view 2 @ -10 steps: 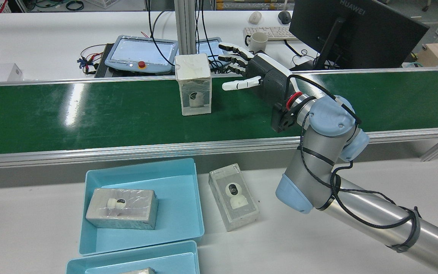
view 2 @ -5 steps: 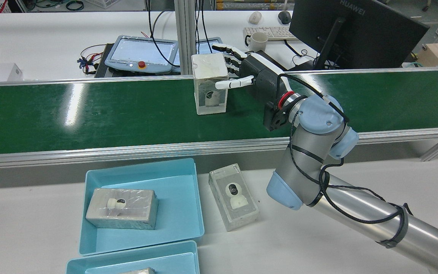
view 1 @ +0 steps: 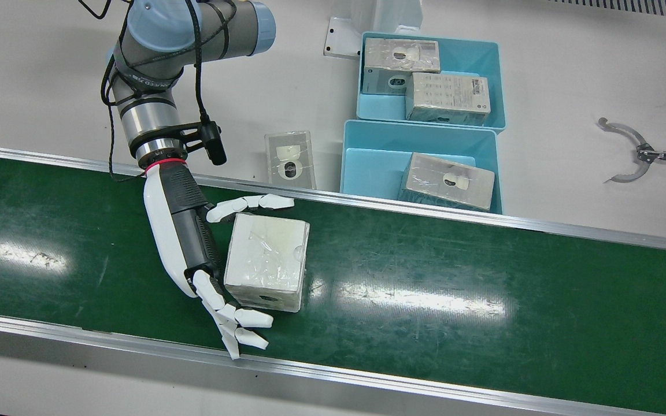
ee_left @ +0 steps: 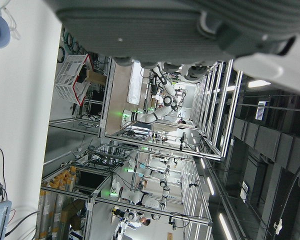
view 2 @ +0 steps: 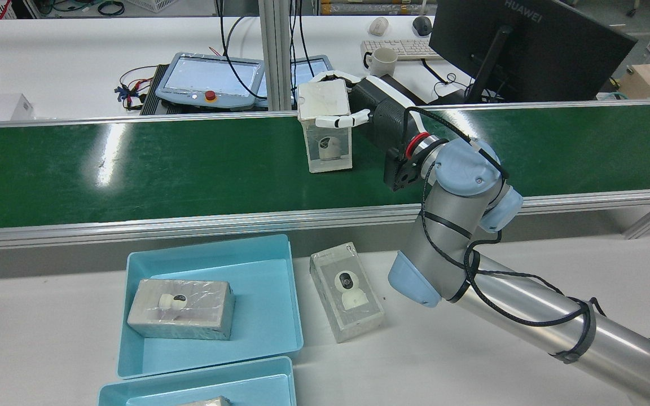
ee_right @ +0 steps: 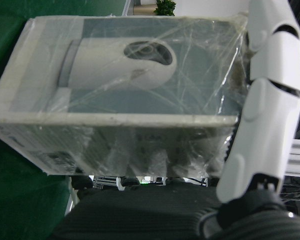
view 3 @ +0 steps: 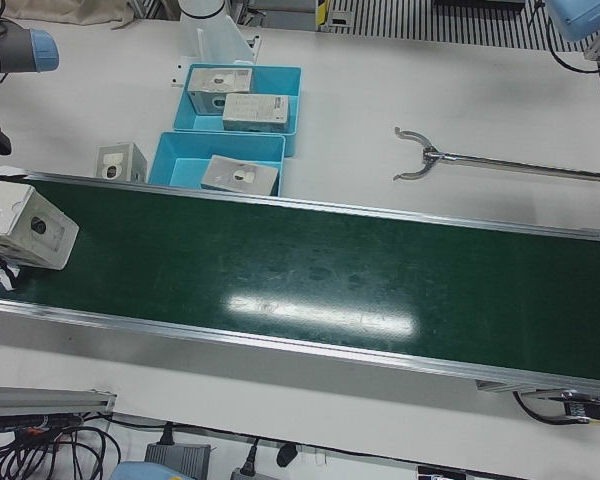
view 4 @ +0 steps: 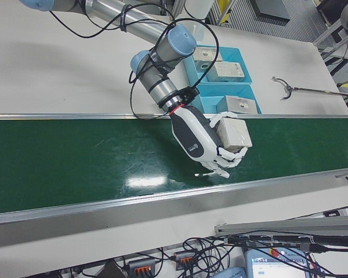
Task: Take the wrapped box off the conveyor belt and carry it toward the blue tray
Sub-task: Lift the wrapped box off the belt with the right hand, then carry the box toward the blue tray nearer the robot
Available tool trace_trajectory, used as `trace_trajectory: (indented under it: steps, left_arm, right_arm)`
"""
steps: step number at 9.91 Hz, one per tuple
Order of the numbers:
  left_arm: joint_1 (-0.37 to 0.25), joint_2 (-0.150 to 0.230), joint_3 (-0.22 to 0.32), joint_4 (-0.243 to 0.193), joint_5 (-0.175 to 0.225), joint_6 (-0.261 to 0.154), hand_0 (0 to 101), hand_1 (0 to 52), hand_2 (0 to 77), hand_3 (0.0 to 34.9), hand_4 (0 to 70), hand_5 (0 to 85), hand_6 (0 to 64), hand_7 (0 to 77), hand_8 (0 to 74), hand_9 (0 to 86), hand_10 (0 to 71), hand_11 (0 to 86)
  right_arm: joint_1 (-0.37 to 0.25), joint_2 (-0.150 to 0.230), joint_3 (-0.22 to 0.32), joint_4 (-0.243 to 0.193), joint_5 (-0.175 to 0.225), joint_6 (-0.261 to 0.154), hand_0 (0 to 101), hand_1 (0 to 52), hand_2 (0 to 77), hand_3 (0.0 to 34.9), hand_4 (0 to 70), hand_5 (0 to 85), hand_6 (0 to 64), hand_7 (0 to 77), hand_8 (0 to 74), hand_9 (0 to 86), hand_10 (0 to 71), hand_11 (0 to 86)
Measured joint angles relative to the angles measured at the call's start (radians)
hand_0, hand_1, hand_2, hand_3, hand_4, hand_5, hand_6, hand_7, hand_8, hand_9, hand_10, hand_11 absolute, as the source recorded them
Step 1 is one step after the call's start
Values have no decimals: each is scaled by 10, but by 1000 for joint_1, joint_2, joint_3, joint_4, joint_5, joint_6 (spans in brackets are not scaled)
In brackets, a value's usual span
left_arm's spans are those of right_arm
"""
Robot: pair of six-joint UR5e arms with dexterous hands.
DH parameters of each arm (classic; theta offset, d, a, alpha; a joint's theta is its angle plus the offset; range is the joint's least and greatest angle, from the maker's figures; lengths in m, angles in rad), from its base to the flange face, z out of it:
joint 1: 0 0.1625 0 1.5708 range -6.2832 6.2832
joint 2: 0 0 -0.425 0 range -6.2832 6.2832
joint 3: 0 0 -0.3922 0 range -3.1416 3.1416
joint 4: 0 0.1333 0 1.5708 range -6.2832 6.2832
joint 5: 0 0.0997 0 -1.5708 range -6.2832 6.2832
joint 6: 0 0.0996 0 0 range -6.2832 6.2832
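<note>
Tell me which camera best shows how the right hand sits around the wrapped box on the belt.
The front view: the right hand brackets the wrapped box, fingers on two sides. The right-front view shows it smaller, the rear view hides the far fingers, and the right hand view is too close.

"HUAWEI" stands on the back of the black monitor (view 2: 528, 51).
</note>
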Motion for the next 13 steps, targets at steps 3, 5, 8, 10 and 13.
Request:
trace_trajectory:
  steps: [3,5,8,10,13]
  left_arm:
    - [0,0,0,0,0,0,0,0,11,0,0,5,0,5,0,5,5,0]
    - [0,0,0,0,0,0,0,0,5,0,0,5,0,5,5,0,0,0]
    - [0,0,0,0,0,0,0,0,11,0,0,5,0,5,5,0,0,0]
    - [0,0,0,0,0,0,0,0,11,0,0,5,0,5,0,0,0,0]
    - [0,0,0,0,0,0,0,0,5,0,0,5,0,5,5,0,0,0]
  right_arm:
    - [-5,1,8,-1,34,4,388,0,289,207,360,431,295,507,371,415,344,355]
    - [-5,1,72,-3,42,3,387,0,278,169,382,447,322,540,447,480,338,485]
    - [-38,5,216,-6,51,-16,410,0,251,37,409,529,420,693,518,704,322,447]
    - [-111,6,305,-10,75,-36,414,0,262,2,404,545,431,693,480,687,256,360]
    - [-262,4,406,-62,108,-116,430,0,284,1,404,545,431,693,480,687,224,311]
